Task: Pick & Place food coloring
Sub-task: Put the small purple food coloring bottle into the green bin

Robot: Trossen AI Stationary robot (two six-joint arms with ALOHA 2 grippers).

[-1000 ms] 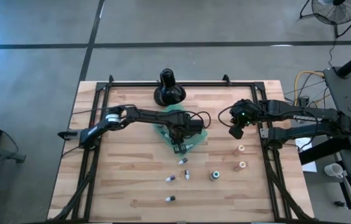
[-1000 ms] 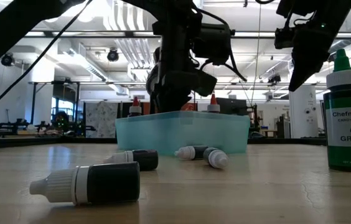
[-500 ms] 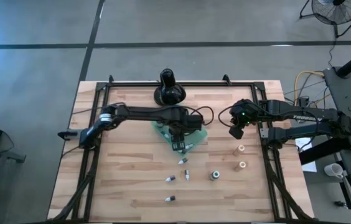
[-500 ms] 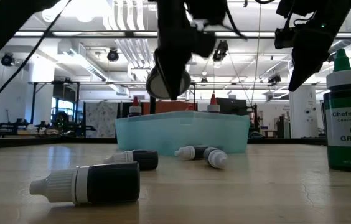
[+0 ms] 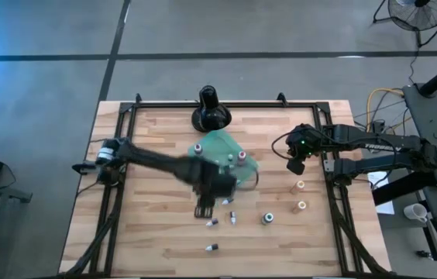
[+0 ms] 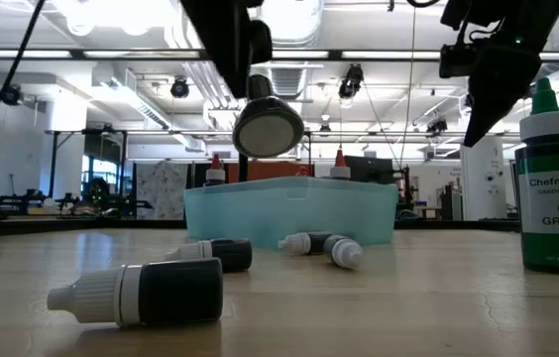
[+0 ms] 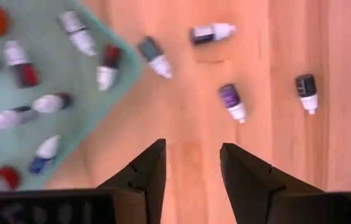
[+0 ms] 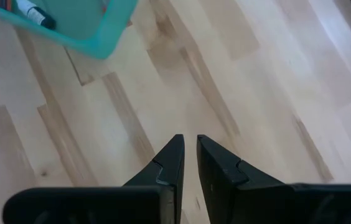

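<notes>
Teal tray (image 7: 14, 140): several small food coloring bottles (image 7: 23, 66) inside. Upright bottle (image 6: 557, 188) labelled "Chefmaster CANDY COLOR GREEN". Left fingers (image 7: 144, 171) parted, empty. Right fingers (image 8: 172, 162) nearly closed, empty.

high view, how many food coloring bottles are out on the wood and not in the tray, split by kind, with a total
small bottles lying on their sides: 4
orange bottles standing upright: 2
green bottle standing upright: 1
total outside the teal tray: 7
</notes>
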